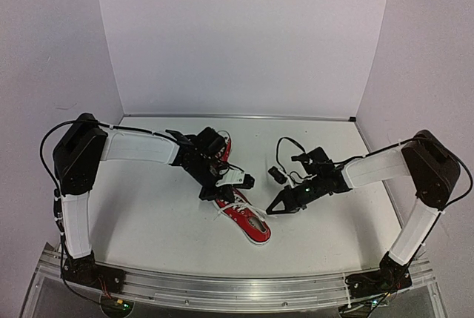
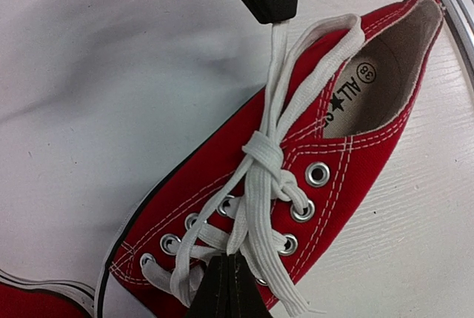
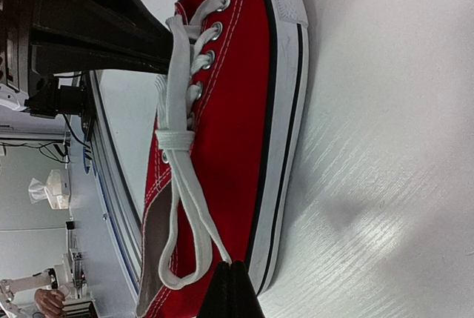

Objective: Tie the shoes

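Note:
One red shoe [image 1: 252,223] with a white sole lies on the table between the arms; its white laces are looped in a bow. My left gripper [image 2: 228,260] hangs over the eyelets near the toe, shut on a lace strand that runs down from the knot. My right gripper [image 3: 234,267], beside the heel, is shut on another strand, and a loose loop [image 3: 178,259] hangs over the shoe's opening. That same shoe [image 3: 229,95] is seen from its side in the right wrist view. The other red shoe [image 1: 223,145] lies behind my left arm.
An aluminium rail [image 1: 237,285] runs along the near table edge. White walls close the back and sides. A black cable [image 1: 284,149] loops off the right wrist. A piece of the second shoe [image 2: 29,305] shows at the lower left of the left wrist view.

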